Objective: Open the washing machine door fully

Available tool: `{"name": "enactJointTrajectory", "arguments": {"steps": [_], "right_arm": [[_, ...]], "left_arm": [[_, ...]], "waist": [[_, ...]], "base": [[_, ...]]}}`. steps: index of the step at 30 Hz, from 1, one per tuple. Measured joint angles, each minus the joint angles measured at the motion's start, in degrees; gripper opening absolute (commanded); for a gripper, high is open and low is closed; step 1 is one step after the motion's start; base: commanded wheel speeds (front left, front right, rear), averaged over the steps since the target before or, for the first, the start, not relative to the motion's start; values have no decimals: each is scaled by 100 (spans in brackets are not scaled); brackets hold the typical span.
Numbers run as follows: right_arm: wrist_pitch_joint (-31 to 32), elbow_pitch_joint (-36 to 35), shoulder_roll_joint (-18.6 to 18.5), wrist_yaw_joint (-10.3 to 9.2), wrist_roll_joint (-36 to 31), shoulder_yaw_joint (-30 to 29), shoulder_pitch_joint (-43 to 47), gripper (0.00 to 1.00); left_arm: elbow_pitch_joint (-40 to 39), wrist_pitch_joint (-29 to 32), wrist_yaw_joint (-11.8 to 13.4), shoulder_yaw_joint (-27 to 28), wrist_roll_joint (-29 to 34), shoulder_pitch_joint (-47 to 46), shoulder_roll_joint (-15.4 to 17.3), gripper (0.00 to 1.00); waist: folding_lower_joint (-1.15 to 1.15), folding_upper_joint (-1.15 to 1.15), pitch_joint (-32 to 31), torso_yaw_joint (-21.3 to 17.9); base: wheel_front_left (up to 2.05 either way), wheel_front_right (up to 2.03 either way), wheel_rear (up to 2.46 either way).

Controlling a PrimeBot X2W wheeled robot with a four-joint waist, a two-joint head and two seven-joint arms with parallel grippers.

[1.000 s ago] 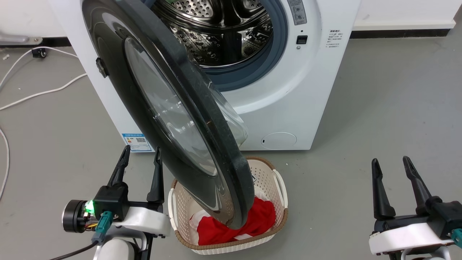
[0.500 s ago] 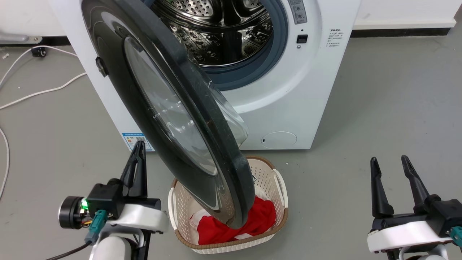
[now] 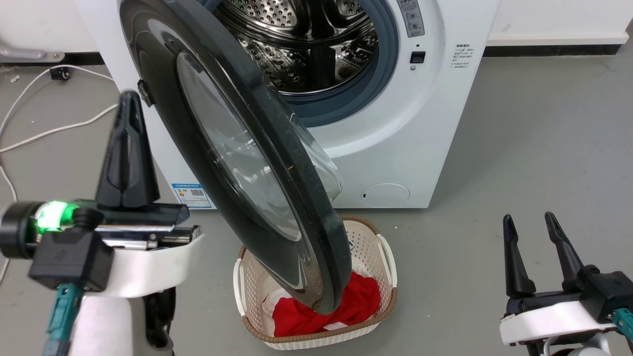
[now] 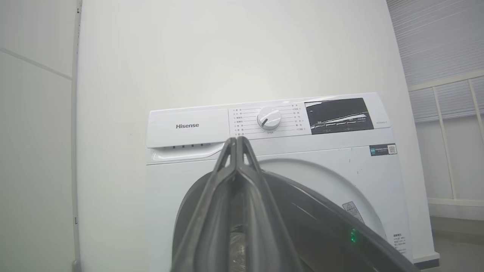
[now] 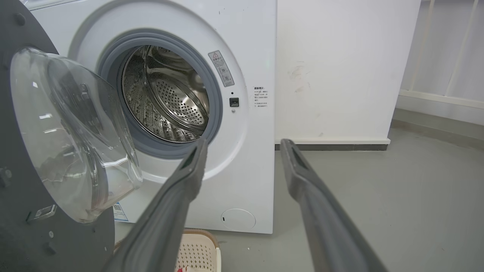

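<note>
Closest in, the left gripper (image 3: 129,106) was raised with its two long dark fingers pressed together on nothing, just beside the outer face of the big round washing machine door (image 3: 232,163) with its glossy black rim and clear bulging glass. Couldn't tell if it was touching. The right gripper (image 3: 527,220) sat low and well apart over the grey concrete floor (image 3: 519,148), fingers spread, empty.

Under the door's lower edge stood a cream perforated plastic laundry basket (image 3: 390,257) with a crumpled red cloth (image 3: 356,301) inside. The door hung partway open, angled across the front of the white boxy front-loading washing machine (image 3: 420,123). Behind it the perforated steel drum (image 3: 306,49) was open to view. Thin white cables (image 3: 49,131) trailed off left.
</note>
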Motion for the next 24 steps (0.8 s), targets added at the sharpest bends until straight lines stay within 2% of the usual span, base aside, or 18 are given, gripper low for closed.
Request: {"name": "enactJointTrajectory", "arguments": {"steps": [6,10,15,24], "right_arm": [[-1,3,0,0,0,2,1,100],[-2,13,0,0,11,-2,2,100],[-2,35,0,0,27,-14,15,100],[-2,51,1,0,108,-55,55,100]], "left_arm": [[-782,-1,-10,-98,102,-444,112,0],[-1141,-3,-118,-464,179,-612,113,0],[-1207,42,-285,-1200,140,-626,91,0],[-918,776,-463,-2708,-353,-179,118,0]], "waist": [[0,0,11,12],[0,0,11,-4],[0,0,-18,-50],[0,0,-1,-84]], "base": [[0,0,0],[0,0,0],[0,0,0],[0,0,0]]}}
